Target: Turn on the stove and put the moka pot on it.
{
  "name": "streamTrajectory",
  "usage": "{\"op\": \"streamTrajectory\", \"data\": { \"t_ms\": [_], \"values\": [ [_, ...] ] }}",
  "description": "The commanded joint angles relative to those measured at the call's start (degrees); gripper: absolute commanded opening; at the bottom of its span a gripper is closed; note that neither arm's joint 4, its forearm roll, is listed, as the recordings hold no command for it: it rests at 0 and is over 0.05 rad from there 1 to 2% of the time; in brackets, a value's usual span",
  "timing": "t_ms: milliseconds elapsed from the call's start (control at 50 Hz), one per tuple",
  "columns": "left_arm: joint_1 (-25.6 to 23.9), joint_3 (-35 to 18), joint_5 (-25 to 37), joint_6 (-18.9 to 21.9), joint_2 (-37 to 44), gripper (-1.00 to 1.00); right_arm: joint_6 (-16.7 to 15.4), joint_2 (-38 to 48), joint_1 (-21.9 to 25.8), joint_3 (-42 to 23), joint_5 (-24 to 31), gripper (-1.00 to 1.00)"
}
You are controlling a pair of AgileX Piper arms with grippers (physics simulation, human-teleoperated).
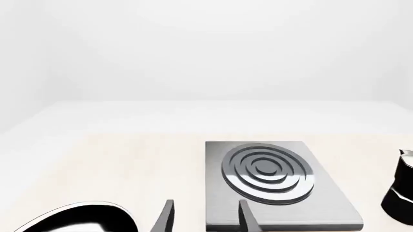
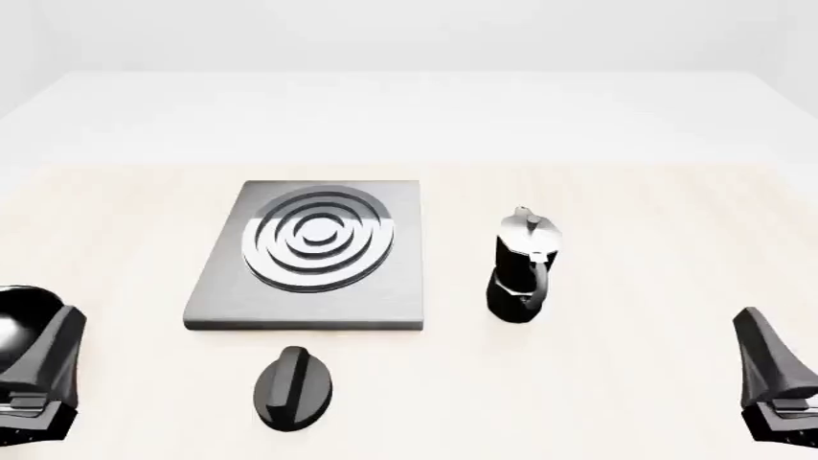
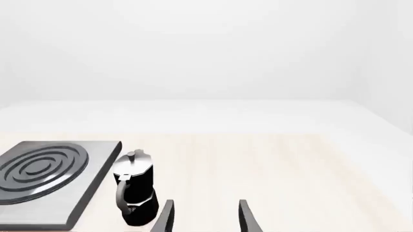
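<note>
The stove (image 2: 383, 287) is a flat grey square plate with a round burner (image 2: 317, 238) of silver rings, lying left of centre on the table. Its black oval knob (image 2: 294, 386) lies apart, in front of the plate's near edge. The moka pot (image 2: 522, 266), black with a silver lid, stands upright on the table to the right of the plate, handle towards me. My left gripper (image 2: 57, 335) hovers at the near left and my right gripper (image 2: 761, 345) at the near right. Both stand open and empty, fingers (image 1: 166, 215) (image 3: 245, 215) apart. The stove (image 1: 335, 208) and pot (image 3: 135, 191) lie ahead of them.
The light wooden table (image 2: 639, 211) ends at a pale far edge with white walls behind. A glossy black rounded shape (image 1: 77, 220) sits at the edge of the left wrist view and beside the left gripper (image 2: 19, 321); I cannot tell what it is.
</note>
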Motion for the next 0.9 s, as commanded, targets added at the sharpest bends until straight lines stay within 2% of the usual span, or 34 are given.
{"op": "streamTrajectory", "data": {
  "t_ms": [20, 120, 200, 220, 260, 300, 380, 400, 420, 440, 480, 580, 620, 660, 740, 900],
  "values": [
    [0.36, -0.62, 0.36, -0.52, 1.20, 1.00, -0.18, 0.48, -0.01, -0.09, 0.33, 1.00],
    [-0.25, -0.89, 1.91, 0.77, -0.24, 1.00, -0.45, 1.60, -0.24, -0.05, -0.36, 1.00],
    [-1.49, -1.92, 2.03, 1.21, 1.81, 1.00, -0.50, 1.68, -0.22, -0.11, -0.39, 1.00],
    [-2.38, -2.74, 2.77, 2.32, 2.01, 1.00, -0.52, 1.66, -0.37, -0.11, -0.32, 1.00],
    [-3.92, -3.97, 2.31, 1.98, 5.57, 1.00, -0.55, 1.45, -0.32, -0.09, -0.14, 1.00],
    [-5.25, -5.24, 3.54, 3.52, 5.20, 1.00, -0.75, 1.39, -0.14, -0.04, 0.03, 1.00],
    [-5.11, -8.20, 2.40, 5.61, 12.48, 1.00, -0.85, 1.31, -0.05, -0.06, 0.28, 1.00],
    [-7.97, -9.43, 1.64, 5.98, 16.87, 1.00, -0.76, 1.12, -0.10, -0.04, 0.43, 1.00],
    [-9.21, -10.75, 2.20, 4.40, 18.93, 1.00, -0.73, 0.94, -0.06, -0.02, 0.58, 1.00],
    [-10.41, -12.07, 3.09, 3.35, 20.38, 1.00, -0.72, 0.78, -0.04, 0.00, 0.72, 1.00],
    [-11.43, -14.24, 5.06, 5.08, 20.33, 1.00, -0.69, 0.69, 0.08, 0.01, 0.93, 1.00],
    [-14.60, -19.49, 7.45, 5.69, 26.29, 1.00, -0.71, 1.23, 0.51, 0.06, 0.98, 1.00],
    [-16.36, -21.43, 7.56, 5.10, 31.70, 1.00, -0.60, 1.31, 0.52, 0.06, 0.95, 1.00],
    [-16.94, -22.76, 8.17, 6.79, 32.77, 1.00, -0.59, 1.15, 0.53, 0.06, 1.09, 1.00],
    [-19.25, -25.47, 9.41, 6.76, 37.24, 1.00, -0.44, 0.46, 0.56, 0.06, 1.89, 1.00],
    [-22.47, -30.09, 11.75, 3.85, 47.03, 1.00, -0.04, 0.23, 0.43, 0.03, 2.53, 1.00]
  ]
}}
